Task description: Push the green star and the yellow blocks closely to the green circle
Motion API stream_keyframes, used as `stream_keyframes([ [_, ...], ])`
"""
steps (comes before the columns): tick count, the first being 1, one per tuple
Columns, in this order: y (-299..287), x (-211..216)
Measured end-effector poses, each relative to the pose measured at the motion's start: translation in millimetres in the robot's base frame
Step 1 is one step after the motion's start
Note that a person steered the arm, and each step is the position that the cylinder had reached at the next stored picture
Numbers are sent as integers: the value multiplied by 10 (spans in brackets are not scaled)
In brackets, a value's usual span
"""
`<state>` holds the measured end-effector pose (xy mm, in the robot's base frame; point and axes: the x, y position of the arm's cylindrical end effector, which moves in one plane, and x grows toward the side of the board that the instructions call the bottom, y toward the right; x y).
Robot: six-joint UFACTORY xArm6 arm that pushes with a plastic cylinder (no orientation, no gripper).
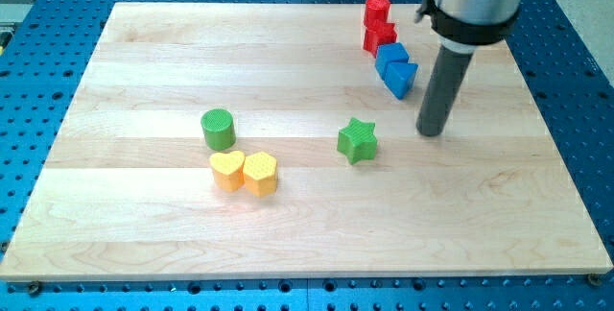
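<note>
The green circle (219,130) stands on the wooden board left of centre. A yellow heart (227,171) and a yellow hexagon block (260,173) sit side by side, touching each other, just below the green circle. The green star (358,140) lies near the board's centre, well to the right of the circle. My tip (432,131) rests on the board to the right of the green star, a short gap away, touching no block.
A red cylinder (377,10) and a red block (380,35) sit at the view's top right, with a blue block (391,59) and a blue triangle (400,78) just below them, above and left of my tip. The board (144,61) lies on a blue perforated table.
</note>
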<state>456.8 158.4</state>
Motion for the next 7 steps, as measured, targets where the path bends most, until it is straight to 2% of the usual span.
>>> stream_keyframes([
  [1, -223, 133],
  [3, -1303, 259],
  [4, -1286, 762],
  [5, -1749, 776],
  [7, -1849, 510],
])
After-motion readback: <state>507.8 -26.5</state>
